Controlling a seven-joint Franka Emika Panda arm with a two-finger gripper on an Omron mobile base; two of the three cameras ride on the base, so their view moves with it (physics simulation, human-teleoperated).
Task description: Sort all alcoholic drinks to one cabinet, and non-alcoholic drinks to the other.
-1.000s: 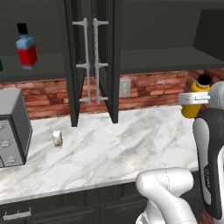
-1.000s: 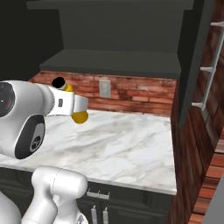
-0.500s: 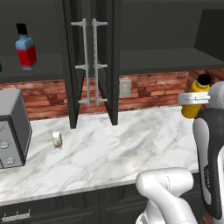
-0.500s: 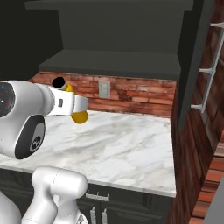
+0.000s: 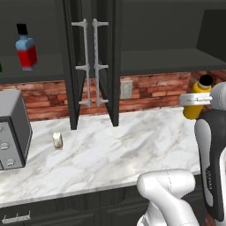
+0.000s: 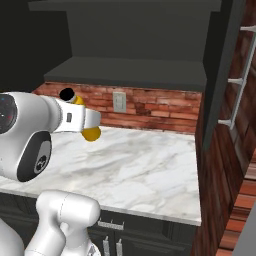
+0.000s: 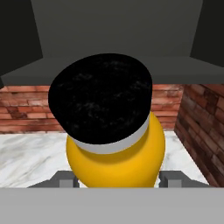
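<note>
Holding yellow bottle (image 7: pixel 116 148) in my gripper (image 7: pixel 117 178), jaws clamped on its body, cap pointing up. Open cabinet shelf (image 5: pixel 167 59) sits above and ahead; lift needed.

flat-sided bottle (image 5: pixel 26 47) upper left, on shelf | small container (image 5: pixel 57 141) left of centre, on counter (image 5: pixel 132 141) | cylindrical bottle (image 5: pixel 197 98) right edge, above counter

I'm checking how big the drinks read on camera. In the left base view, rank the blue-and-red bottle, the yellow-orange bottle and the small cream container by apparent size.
1. Blue-and-red bottle
2. Yellow-orange bottle, partly hidden by the gripper, so unsure against the first
3. Cream container, clearly smallest
</note>
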